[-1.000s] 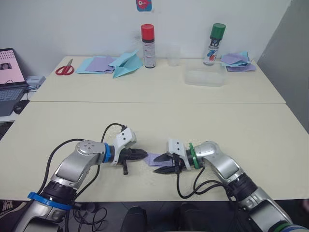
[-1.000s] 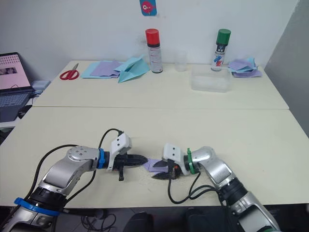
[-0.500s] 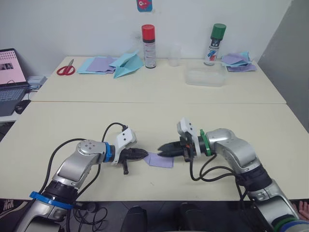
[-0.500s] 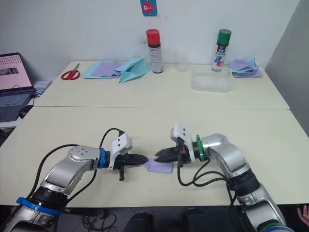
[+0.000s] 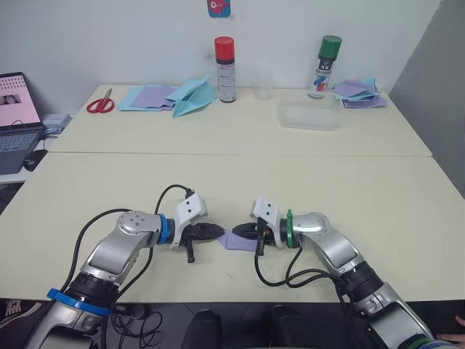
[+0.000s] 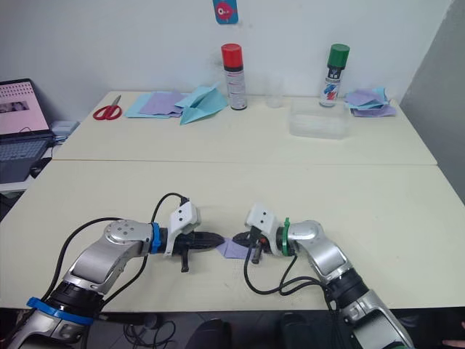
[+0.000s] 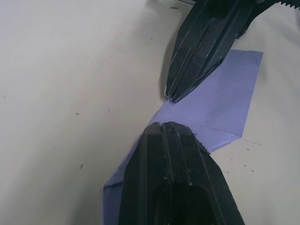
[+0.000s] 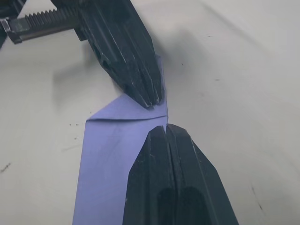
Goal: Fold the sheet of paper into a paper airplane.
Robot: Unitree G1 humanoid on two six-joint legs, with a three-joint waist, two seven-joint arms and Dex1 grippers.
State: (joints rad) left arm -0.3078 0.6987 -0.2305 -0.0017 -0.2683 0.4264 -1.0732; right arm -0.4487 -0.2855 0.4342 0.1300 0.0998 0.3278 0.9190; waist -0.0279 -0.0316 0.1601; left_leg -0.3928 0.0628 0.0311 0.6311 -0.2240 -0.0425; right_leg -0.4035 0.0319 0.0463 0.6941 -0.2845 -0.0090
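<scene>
The sheet of paper (image 5: 240, 243) is a small folded lavender piece lying flat near the front edge of the table, also seen as the paper (image 7: 220, 93) with a diagonal crease. My left gripper (image 5: 219, 233) is shut, and its tip rests on the paper's left part. My right gripper (image 5: 235, 232) is shut too and comes in from the right, its tip down on the paper. In the left wrist view, the left gripper (image 7: 161, 125) and the right gripper (image 7: 172, 98) point at each other a finger-width apart. The paper airplane's pointed form shows on the far table.
On the far table stand a red-capped spray can (image 5: 224, 69), a green-capped can (image 5: 326, 65), a clear cup (image 5: 262, 84) and a clear plastic box (image 5: 309, 116). Scissors (image 5: 98, 104), flat sheets (image 5: 147, 97), a light blue paper plane (image 5: 190, 98) and crumpled scraps (image 5: 357, 93) lie there. A laptop (image 5: 14, 120) sits far left.
Half a second ago my right gripper was partly open and further to the right; it has moved in level and shut on the paper. The left gripper has stayed in place.
</scene>
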